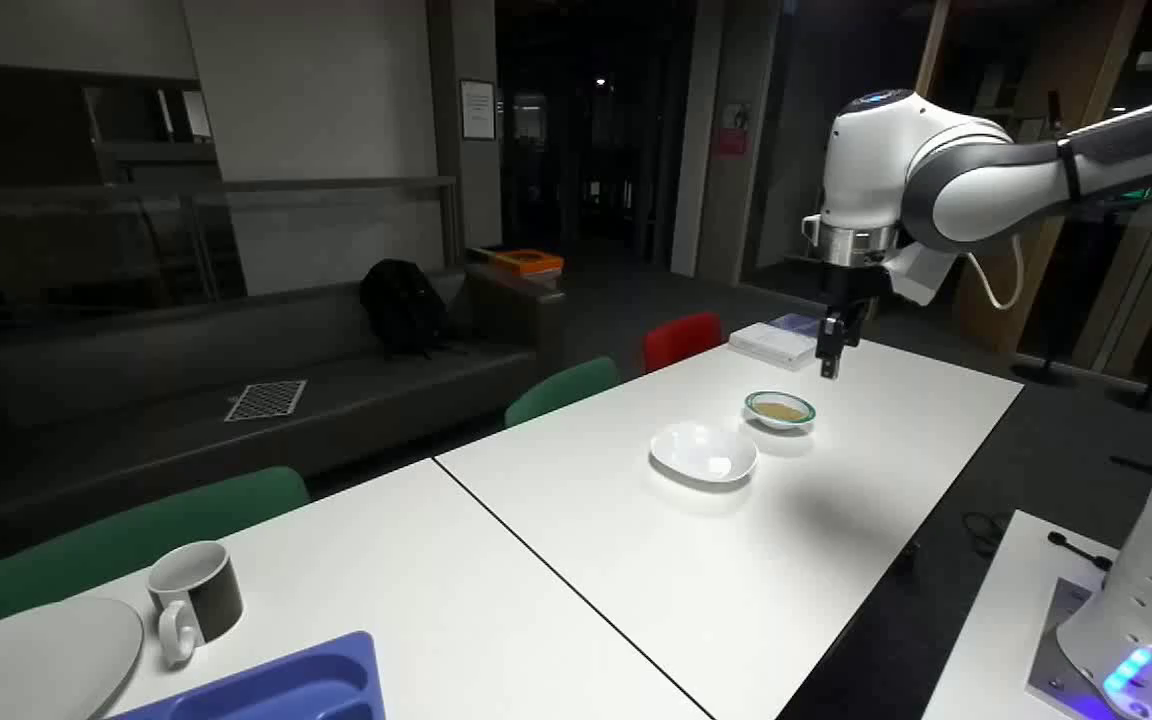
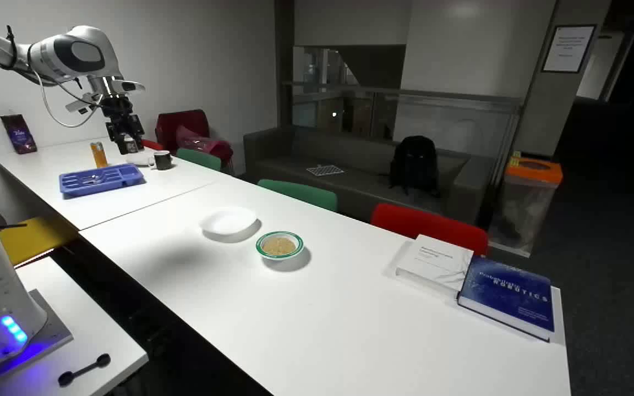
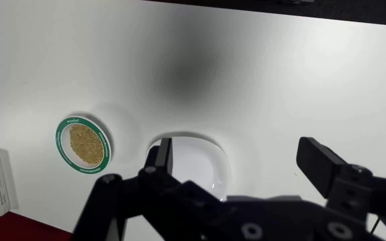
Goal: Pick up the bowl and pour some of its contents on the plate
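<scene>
While fingers (image 3: 317, 164) gape, the round bowl (image 3: 66, 144) faces upward.

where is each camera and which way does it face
Exterior view: near the blue cutlery tray, facing along the table; arm, base show.
Exterior view: near the Probabilistic Robotics book, facing the sofa; arm, base show.
Wrist view: wrist-mounted, facing down at table; open gripper shows.
Both exterior views share green-rimmed bowl, plate, sofa.

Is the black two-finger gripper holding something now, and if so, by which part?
Nothing is held: the gripper is open, and the round white bowl with green rim rests on the white tabletop.
</scene>
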